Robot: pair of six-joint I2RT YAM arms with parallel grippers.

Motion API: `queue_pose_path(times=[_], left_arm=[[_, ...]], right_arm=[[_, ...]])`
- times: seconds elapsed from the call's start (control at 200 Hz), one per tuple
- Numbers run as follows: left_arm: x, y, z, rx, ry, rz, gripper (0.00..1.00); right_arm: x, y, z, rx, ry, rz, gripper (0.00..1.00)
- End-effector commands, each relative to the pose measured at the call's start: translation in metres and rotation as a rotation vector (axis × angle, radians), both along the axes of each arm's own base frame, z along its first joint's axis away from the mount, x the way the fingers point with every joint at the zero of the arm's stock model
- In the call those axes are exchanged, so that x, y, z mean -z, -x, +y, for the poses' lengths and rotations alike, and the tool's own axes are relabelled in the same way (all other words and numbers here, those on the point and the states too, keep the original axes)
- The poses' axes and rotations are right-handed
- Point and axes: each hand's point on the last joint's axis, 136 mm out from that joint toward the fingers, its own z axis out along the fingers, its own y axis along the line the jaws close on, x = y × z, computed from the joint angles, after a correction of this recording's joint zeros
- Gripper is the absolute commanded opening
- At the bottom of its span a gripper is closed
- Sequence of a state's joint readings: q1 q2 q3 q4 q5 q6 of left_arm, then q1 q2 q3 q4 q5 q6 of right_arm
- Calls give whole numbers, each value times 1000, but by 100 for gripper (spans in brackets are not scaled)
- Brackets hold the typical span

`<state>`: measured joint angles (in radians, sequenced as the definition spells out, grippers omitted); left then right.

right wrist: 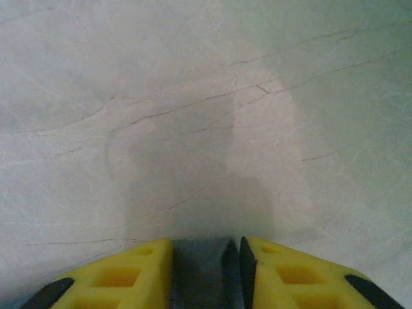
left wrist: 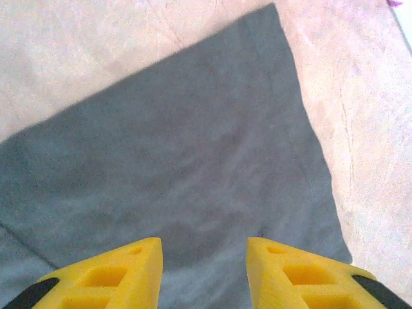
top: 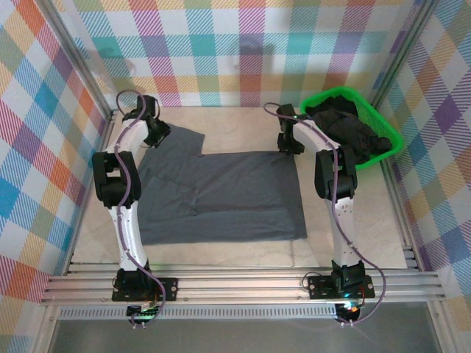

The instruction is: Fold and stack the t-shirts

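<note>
On the table (top: 243, 125), one grey t-shirt (top: 221, 191); right end effector (right wrist: 206, 251) pinches it, left end effector (left wrist: 205, 251) gapes.

Bright green plastic basket (top: 392, 134) at far-R corner of beige marble-look tabletop (top: 235, 126). Pastel plaid walls (top: 243, 44) on 3 sides.

Soft, even overhead light; wrist views slightly blurred, washed.

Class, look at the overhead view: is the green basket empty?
No, dark t-shirts are heaped inside the green basket.
</note>
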<state>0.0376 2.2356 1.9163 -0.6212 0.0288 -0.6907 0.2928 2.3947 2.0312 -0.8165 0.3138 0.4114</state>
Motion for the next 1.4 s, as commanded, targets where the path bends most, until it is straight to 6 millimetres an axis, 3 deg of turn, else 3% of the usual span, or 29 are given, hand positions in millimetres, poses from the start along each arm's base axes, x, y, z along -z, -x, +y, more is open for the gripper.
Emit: queue_pose_path(times=[0.0, 0.245, 0.47, 0.715, 1.12, 1.245, 1.394], left_arm=[[-3, -19, 20, -4, -43, -36, 40], [11, -57, 51, -1, -225, -22, 43], [23, -91, 65, -31, -304, -109, 47], [36, -118, 43, 15, -254, -174, 49], [68, -91, -11, 92, -132, -30, 47], [78, -70, -11, 73, -143, 70, 42], [84, -59, -3, 40, -128, 117, 26]], right_arm=[[5, -1, -2, -26, 9, 17, 26], [-1, -1, 8, -70, -38, 4, 0], [-4, 5, 19, -76, -96, 8, 0], [-6, 7, 26, -81, -135, 9, 0], [-6, 0, 28, -107, -129, -4, 0], [-6, 0, 27, -107, -127, -5, 0], [-7, 0, 28, -105, -134, -5, 0]])
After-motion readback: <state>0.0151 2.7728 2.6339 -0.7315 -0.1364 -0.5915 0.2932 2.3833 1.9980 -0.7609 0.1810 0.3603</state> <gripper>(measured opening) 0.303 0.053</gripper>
